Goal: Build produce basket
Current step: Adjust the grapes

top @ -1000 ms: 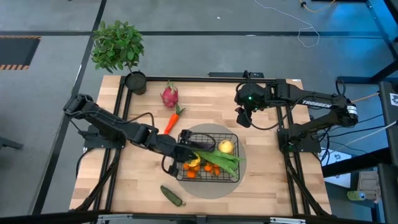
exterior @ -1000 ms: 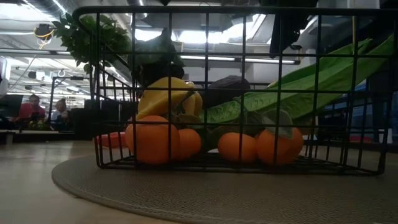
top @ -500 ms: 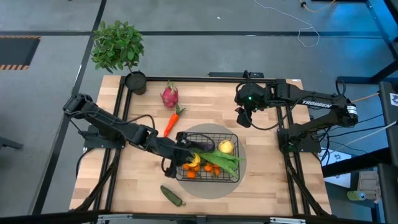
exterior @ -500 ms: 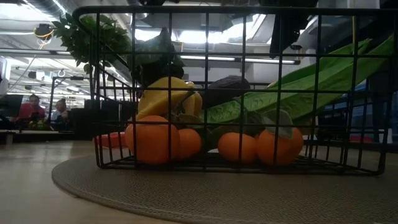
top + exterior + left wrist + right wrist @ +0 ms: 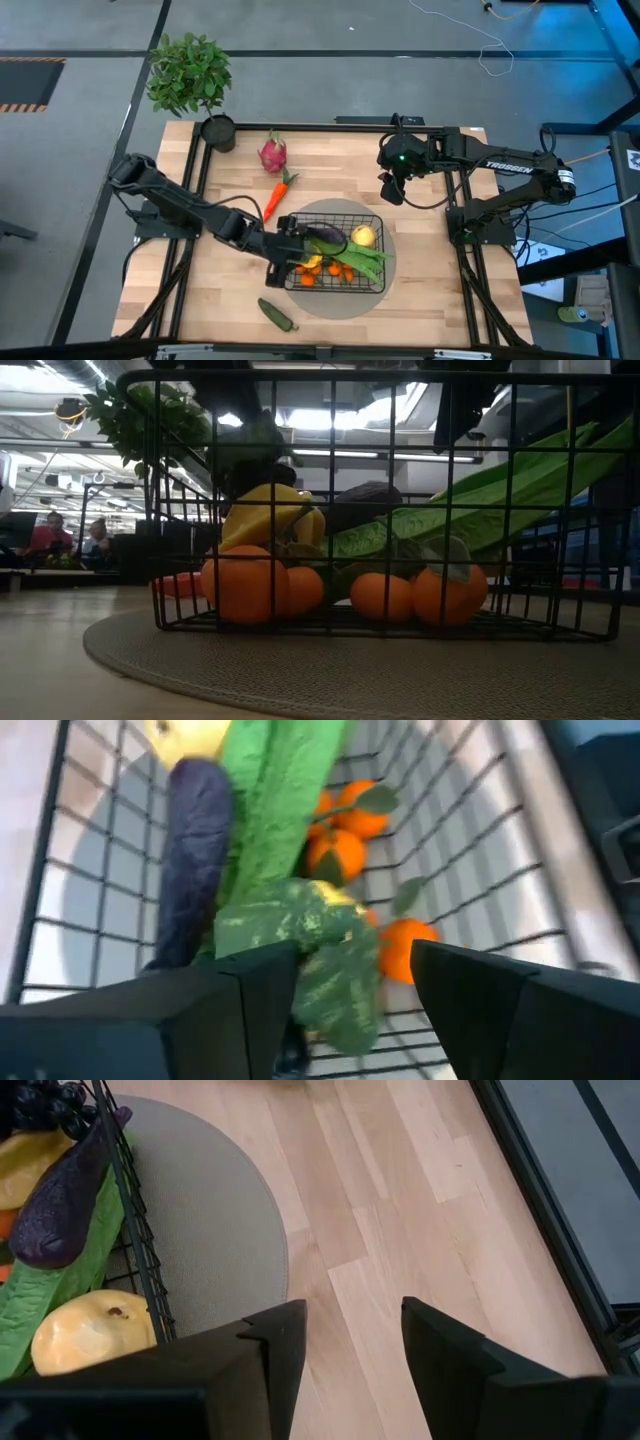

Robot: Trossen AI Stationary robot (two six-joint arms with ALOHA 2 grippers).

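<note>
Hovering my left gripper (image 5: 290, 243) over the basket (image 5: 377, 222) with fingers apart and empty, I should go on down and close on the produce under my fingers.

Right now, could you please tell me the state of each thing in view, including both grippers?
basket: upright on the round mat, part filled
eggplant: in the basket
round yellow fruit: in the basket
tangerines: in the basket
carrot: on the table, outside
dragon fruit: on the table, outside
cucumber: on the table, outside
left gripper: open, over the basket
right gripper: open, empty, above the table
</note>
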